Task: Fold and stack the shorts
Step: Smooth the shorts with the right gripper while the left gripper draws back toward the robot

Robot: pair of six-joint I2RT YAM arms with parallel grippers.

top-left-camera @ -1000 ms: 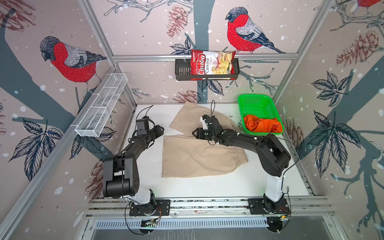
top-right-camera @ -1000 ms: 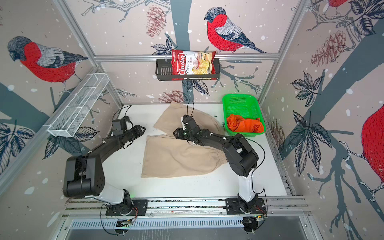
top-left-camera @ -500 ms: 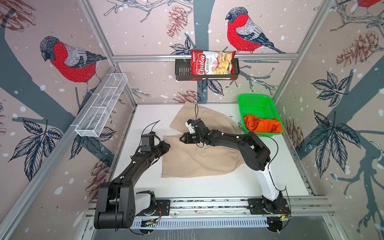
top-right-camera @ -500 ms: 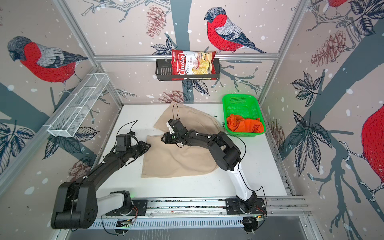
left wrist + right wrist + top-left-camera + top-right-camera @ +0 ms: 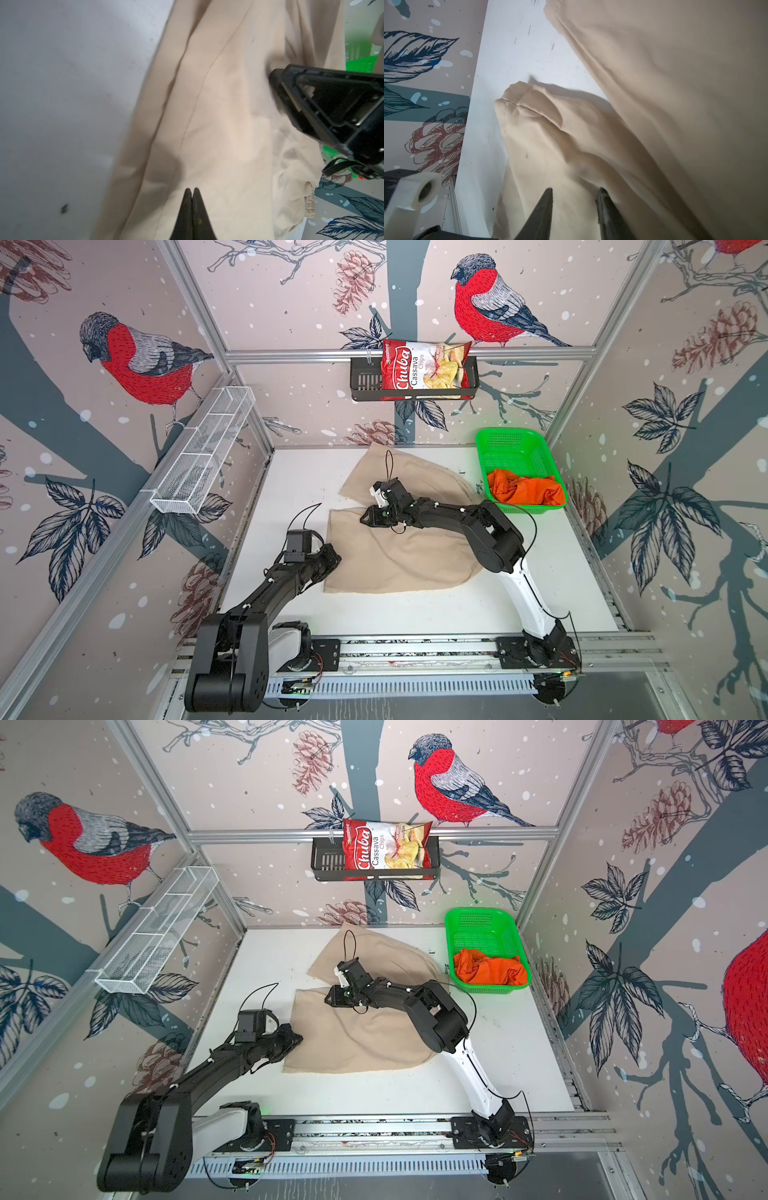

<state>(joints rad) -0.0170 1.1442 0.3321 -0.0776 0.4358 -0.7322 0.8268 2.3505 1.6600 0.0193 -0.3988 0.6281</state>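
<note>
In both top views, a fresh move by the left pincer [image 5: 332,558] [image 5: 296,1040], toward the front of the table and down onto the leg hem of the plain beige cloth shorts [image 5: 399,556], spread flat just beyond its tips. Meanwhile, a slide by the right pincer [image 5: 365,518] [image 5: 330,997] to the same leg's other hem corner (reads as both ends lined up for the first fold). Crumpled bright orange shorts [image 5: 525,491] well off behind the right pincer, waiting in the green plastic basket [image 5: 515,443]. From the left wrist: left pincer [image 5: 192,193] now clenched tip to tip against the beige; impossible to tell whether any cloth is caught. From the right wrist: right pincer [image 5: 575,197] narrowed to half-parted, straddling a raised ridge of cloth, apparently not yet gripping.
</note>
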